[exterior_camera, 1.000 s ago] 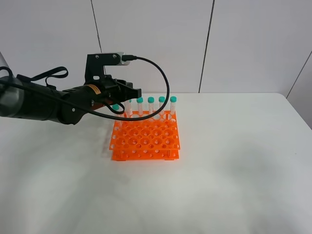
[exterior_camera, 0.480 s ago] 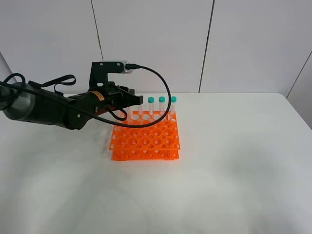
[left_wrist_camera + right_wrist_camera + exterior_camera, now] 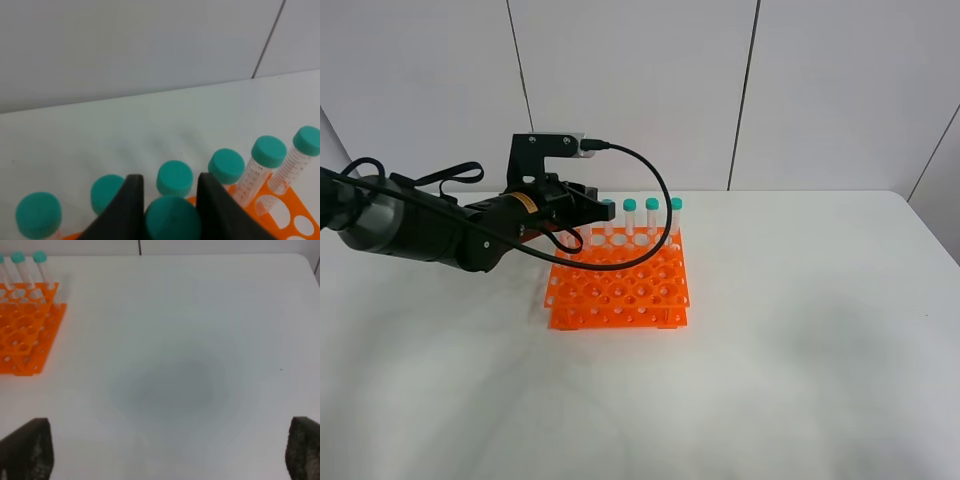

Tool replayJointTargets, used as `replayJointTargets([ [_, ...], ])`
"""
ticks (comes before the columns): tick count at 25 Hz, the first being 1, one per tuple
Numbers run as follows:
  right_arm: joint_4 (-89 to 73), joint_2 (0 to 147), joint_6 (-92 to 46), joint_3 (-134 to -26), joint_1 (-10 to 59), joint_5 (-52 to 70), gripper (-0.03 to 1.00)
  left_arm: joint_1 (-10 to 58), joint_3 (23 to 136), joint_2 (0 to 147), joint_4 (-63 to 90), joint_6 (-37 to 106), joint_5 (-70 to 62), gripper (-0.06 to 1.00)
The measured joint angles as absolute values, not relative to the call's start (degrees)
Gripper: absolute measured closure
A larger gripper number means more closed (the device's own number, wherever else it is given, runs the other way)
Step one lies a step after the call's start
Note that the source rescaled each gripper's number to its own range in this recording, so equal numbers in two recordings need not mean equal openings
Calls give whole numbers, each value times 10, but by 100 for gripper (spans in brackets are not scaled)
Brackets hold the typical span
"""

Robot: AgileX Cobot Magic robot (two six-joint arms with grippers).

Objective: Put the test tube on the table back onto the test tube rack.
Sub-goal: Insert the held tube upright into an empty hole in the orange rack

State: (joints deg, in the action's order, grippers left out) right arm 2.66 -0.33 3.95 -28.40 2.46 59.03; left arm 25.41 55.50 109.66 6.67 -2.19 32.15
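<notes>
The test tube (image 3: 172,220) shows in the left wrist view as a teal cap pinched between two black fingers (image 3: 131,200); my left gripper (image 3: 169,195) is shut on it. In the high view the left gripper (image 3: 592,203) hangs over the back-left corner of the orange test tube rack (image 3: 620,285), which stands on the white table (image 3: 770,350). Several teal-capped tubes (image 3: 652,215) stand upright in the rack's back row, just behind the held one. The held tube's body is hidden. My right gripper (image 3: 165,450) is open over bare table, well right of the rack (image 3: 25,325).
A black cable (image 3: 655,180) loops from the left wrist camera over the rack's back row. Grey wall panels stand close behind the table. The rack's front rows of holes hold no tubes.
The left arm has carried the tube a little right and down, closer to the rack's back row. The right gripper has not moved.
</notes>
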Motion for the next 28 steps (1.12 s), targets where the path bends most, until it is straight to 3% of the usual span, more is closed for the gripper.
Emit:
replayJointTargets([
  [28, 26, -3, 39, -284, 25, 590, -3, 252, 585, 1155, 67, -82, 302, 94],
])
